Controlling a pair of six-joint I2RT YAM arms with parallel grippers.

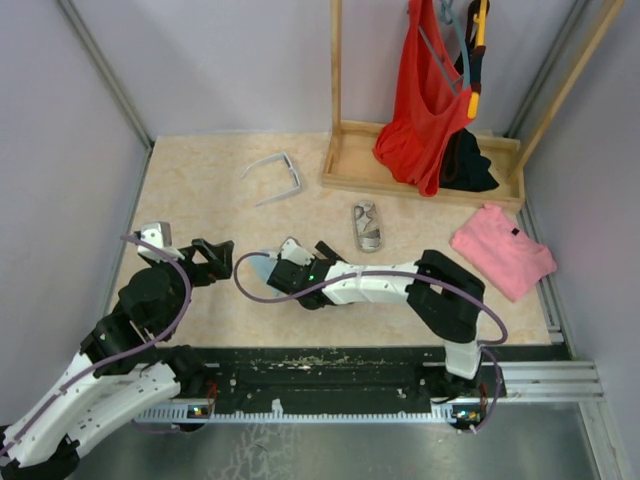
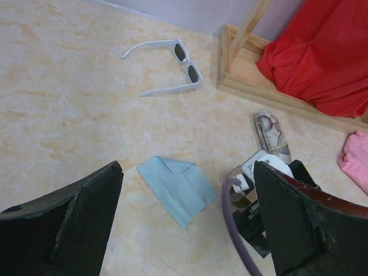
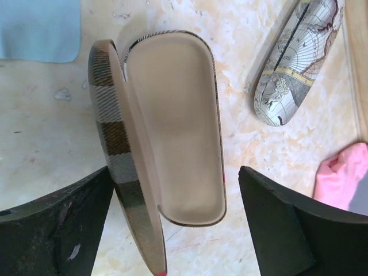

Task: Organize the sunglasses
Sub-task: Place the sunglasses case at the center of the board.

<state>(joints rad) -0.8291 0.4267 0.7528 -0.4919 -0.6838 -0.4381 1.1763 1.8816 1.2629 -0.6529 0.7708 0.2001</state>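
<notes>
Now | left gripper [image 2: 187,190], right gripper [image 3: 172,192] spread, empty | plaid case [image 3: 172,126] open | next we should fetch white sunglasses [image 2: 187,63], far left

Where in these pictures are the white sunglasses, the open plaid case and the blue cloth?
white sunglasses [image 2: 186,62]: left wrist view, on the bridge between the lenses.
open plaid case [image 3: 172,126]: right wrist view, on its beige inner lining.
blue cloth [image 2: 178,187]: left wrist view, on its middle.

Bare tabletop [image 2: 69,103] around white sunglasses [image 2: 192,73], wooden rack [image 2: 270,98] alongside.
</notes>
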